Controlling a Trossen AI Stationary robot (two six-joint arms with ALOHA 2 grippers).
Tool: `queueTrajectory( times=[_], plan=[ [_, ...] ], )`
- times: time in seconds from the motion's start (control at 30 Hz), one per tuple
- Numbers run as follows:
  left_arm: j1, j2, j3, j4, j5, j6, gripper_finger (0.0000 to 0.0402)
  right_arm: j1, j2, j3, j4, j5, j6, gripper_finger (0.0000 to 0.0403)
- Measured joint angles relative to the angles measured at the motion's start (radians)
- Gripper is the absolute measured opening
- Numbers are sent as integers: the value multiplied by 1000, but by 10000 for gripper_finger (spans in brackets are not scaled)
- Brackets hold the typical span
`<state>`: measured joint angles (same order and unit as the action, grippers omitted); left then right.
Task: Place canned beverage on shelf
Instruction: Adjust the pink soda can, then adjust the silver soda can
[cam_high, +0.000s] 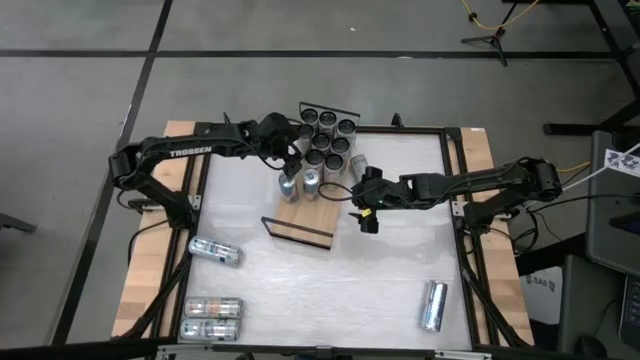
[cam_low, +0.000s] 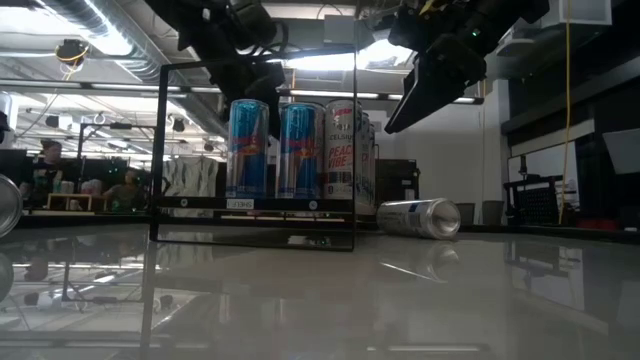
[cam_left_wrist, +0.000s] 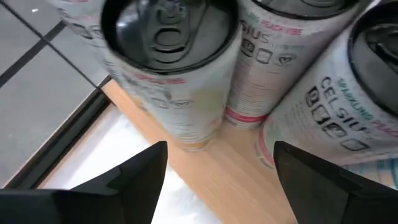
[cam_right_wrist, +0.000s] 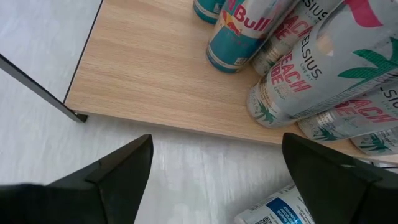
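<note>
Both hands open and empty, left hand (cam_high: 291, 160) over shelf (cam_high: 322, 210), right hand (cam_high: 364, 212) beside, rear cans (cam_high: 325, 135) visible.

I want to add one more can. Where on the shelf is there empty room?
The shelf is bare at its near end, between the two blue cans and the black wire rail. The far end is packed with upright cans.
</note>
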<state>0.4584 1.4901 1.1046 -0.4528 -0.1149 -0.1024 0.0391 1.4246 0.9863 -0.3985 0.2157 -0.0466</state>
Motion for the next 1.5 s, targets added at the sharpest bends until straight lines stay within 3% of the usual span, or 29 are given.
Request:
queueTrajectory(
  times=[0.27,0.4,0.57,0.67,0.97,1.5],
  plan=[
    [7,-102,0,-120,-21,0,286,0,0,0,0,0,0,351],
    [3,-183,0,-310,-9,-6,286,0,0,0,0,0,0,351],
    [-42,-232,0,-578,55,-121,286,0,0,0,0,0,0,351],
    [-91,-233,-1,-651,57,-195,286,0,0,0,0,0,0,351],
    [-225,-232,-112,-463,63,-315,286,0,0,0,0,0,0,351],
    [-232,-227,-228,-146,78,-363,286,0,0,0,0,0,0,351]
  ],
)
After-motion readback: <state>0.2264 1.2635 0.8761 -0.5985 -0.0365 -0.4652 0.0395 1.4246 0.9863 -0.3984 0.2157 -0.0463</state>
